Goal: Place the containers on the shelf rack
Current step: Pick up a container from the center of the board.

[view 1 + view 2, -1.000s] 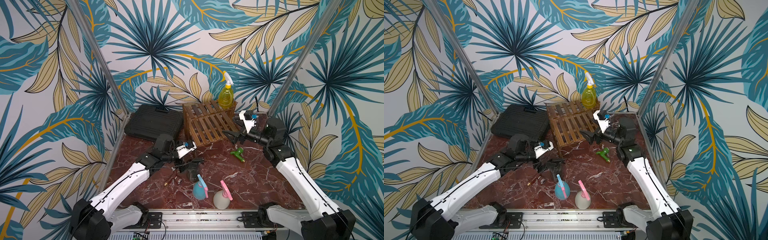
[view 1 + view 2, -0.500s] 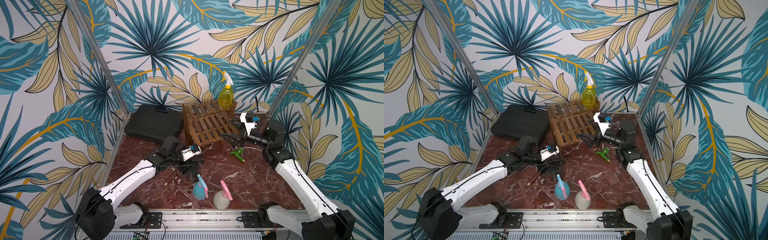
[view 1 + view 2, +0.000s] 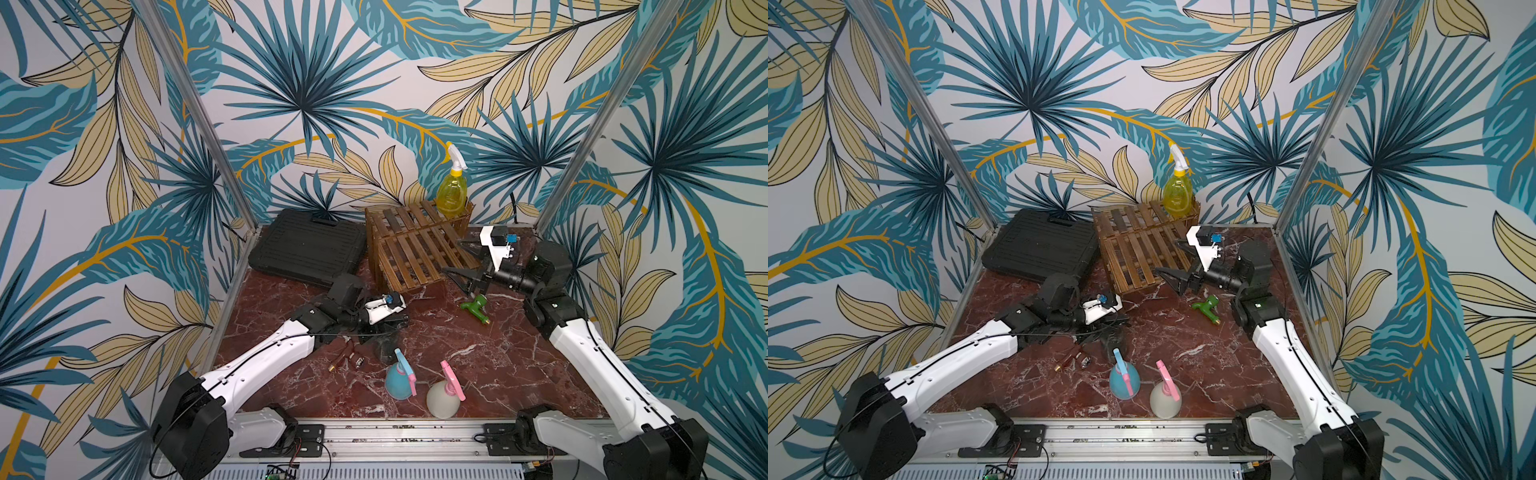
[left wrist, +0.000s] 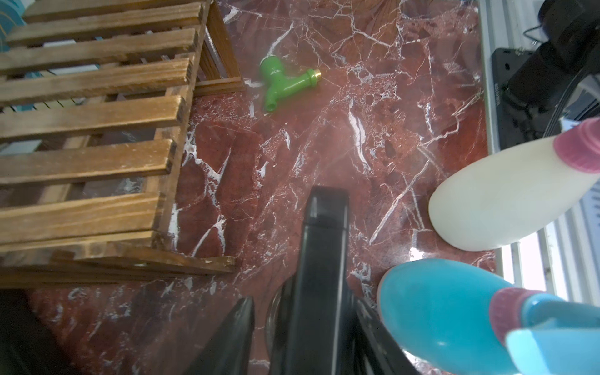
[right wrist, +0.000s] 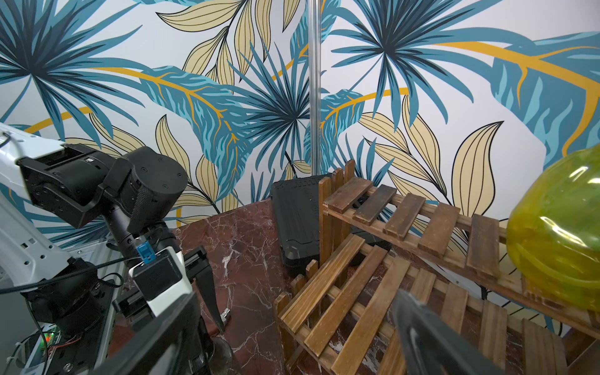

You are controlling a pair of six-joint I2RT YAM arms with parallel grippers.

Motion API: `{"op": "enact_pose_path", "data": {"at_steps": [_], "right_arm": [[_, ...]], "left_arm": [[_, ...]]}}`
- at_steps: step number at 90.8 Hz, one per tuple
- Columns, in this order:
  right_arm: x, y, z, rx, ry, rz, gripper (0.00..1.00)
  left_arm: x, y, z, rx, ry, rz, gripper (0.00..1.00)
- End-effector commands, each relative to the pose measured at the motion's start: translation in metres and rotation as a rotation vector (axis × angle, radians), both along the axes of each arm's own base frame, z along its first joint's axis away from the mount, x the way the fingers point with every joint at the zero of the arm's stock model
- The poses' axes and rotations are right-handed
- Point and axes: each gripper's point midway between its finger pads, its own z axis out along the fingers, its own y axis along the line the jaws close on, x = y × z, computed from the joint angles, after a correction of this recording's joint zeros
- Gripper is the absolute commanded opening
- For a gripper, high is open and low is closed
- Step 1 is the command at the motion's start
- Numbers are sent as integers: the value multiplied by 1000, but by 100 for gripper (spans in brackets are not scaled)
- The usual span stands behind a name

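On top step of shelf rack (image 3: 415, 245), at its far right end by the back wall, stands the yellow bottle (image 3: 451, 192), upright; the rest of both steps shows bare slats. Front-centre of the marble table (image 3: 519, 374), the light blue bottle (image 3: 397, 380) & white bottle (image 3: 444, 399) stand side by side near the front rail, pink triggers up. Just behind the blue one sits the smoky grey bottle (image 3: 384, 347), w/ left tool (image 3: 388, 328) low over it; in left wrist view its black head (image 4: 321, 269) runs betw. the two dark fingers (image 4: 235, 334), which sit close on either side – not gripped yet, jaws half open and still closing around the neck. Right tool (image 3: 461, 262) hangs in the air beside the rack's right end, jaws spread wide, nothing in them. Green nozzle (image 3: 478, 306) lies on table below it, apart. Black ribbed case (image 3: 307, 245) lies flat left of the rack, touching or nearly so. Small brown/metal bits (image 3: 345, 359) lie left of the grey bottle.
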Motion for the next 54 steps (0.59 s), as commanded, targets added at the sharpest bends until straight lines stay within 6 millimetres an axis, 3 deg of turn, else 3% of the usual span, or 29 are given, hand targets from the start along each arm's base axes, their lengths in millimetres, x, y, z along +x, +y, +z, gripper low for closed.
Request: {"op": "enact_pose_path", "data": {"at_steps": [1, 21, 54], "right_arm": [[-2, 1, -2, 7, -6, 6, 99], [-1, -3, 1, 22, -25, -20, 99], [-1, -11, -2, 15, -57, -85, 98]], "left_arm": [[2, -1, 2, 12, -15, -2, 47], [11, 4, 11, 17, -39, 65, 37], [11, 25, 35, -32, 51, 279, 35]]}}
